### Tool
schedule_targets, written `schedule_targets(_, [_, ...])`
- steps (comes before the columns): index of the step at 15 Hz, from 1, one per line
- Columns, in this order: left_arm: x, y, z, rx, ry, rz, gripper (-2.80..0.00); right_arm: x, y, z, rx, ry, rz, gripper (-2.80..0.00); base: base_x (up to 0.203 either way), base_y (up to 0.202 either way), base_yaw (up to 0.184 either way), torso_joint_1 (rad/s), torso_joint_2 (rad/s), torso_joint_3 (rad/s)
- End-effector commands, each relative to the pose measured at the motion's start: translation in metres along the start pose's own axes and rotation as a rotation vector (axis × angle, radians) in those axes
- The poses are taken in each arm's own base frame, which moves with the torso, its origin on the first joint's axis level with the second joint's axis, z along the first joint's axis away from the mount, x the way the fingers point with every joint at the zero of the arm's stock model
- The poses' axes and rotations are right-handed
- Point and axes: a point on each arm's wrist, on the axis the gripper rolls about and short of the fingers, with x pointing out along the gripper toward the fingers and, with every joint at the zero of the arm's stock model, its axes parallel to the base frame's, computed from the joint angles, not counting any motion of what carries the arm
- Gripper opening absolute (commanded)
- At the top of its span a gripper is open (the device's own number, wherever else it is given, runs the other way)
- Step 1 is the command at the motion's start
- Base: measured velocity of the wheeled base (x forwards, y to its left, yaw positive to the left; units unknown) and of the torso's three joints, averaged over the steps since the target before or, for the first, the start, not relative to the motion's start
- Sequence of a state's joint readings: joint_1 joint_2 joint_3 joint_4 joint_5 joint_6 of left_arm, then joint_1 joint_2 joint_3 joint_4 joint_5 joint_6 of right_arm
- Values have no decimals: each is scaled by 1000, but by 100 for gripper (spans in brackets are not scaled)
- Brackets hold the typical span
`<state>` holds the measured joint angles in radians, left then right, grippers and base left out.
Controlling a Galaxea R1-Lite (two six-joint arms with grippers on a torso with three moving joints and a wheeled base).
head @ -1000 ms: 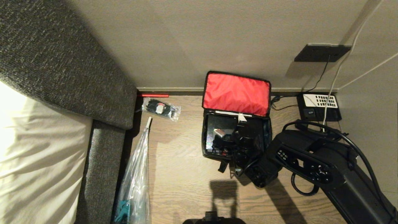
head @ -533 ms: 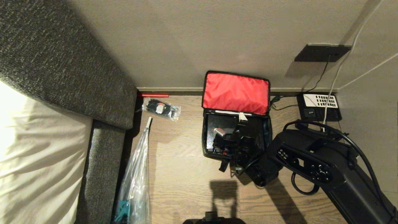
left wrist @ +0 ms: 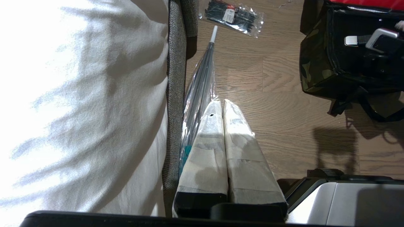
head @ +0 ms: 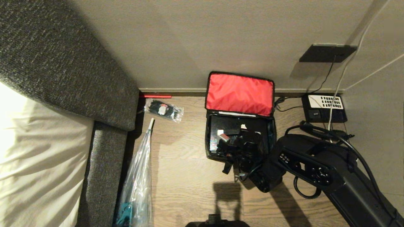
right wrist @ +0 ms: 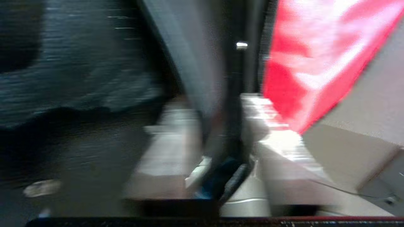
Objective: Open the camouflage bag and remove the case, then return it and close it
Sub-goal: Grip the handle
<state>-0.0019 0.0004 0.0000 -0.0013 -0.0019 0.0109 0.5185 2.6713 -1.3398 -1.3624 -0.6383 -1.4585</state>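
The camouflage bag (head: 209, 148) stands open on the wooden floor by the wall, its red-lined lid (head: 240, 94) leaning back. The black case (head: 217, 125) lies inside it. My right gripper (head: 232, 132) reaches down into the bag near its far side. In the blurred right wrist view the right gripper (right wrist: 217, 104) has its pale fingers (right wrist: 170, 126) pressed on both sides of a dark flat edge, which I take for the case (right wrist: 202, 72), with the red lining (right wrist: 309, 56) beside it. My left gripper (left wrist: 222, 104) is parked low, shut and empty; the bag's camouflage side (left wrist: 312, 72) shows beyond it.
A black telephone with a white keypad (head: 325, 108) and cables sit to the right of the bag. A clear packet of black items (head: 163, 110) and a long clear plastic bag (head: 137, 179) lie to its left. A grey upholstered frame (head: 104, 164) with white bedding (head: 38, 157) fills the left.
The right gripper's fingers have come together from wide open inside the bag. The hand has shifted slightly toward the bag's near side. Nothing else has moved.
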Motion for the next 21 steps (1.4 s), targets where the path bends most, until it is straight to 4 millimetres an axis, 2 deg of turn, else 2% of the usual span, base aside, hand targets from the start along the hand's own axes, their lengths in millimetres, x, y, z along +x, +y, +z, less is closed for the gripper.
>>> schedule_targets(1, [0, 0, 0, 0, -1, 1, -280, 0, 2, 1, -3, 2, -11, -280, 0, 0, 0, 0, 0, 0])
schedule_targets(9, [0, 0, 0, 0, -1, 1, -280, 2, 16, 0, -16, 5, 1, -280, 0, 0, 0, 0, 0, 0])
schedule_targets(18, [0, 0, 0, 0, -1, 1, -280, 3, 19, 0, -16, 16, 0, -280, 0, 0, 0, 0, 0, 0])
schedule_targets(19, [0, 0, 0, 0, -1, 1, -280, 3, 19, -1, -21, 47, -1, 0, 0, 0, 0, 0, 0, 0])
schedule_targets(21, [0, 0, 0, 0, -1, 1, -280, 2, 22, -1, -21, 53, 7, 0, 0, 0, 0, 0, 0, 0])
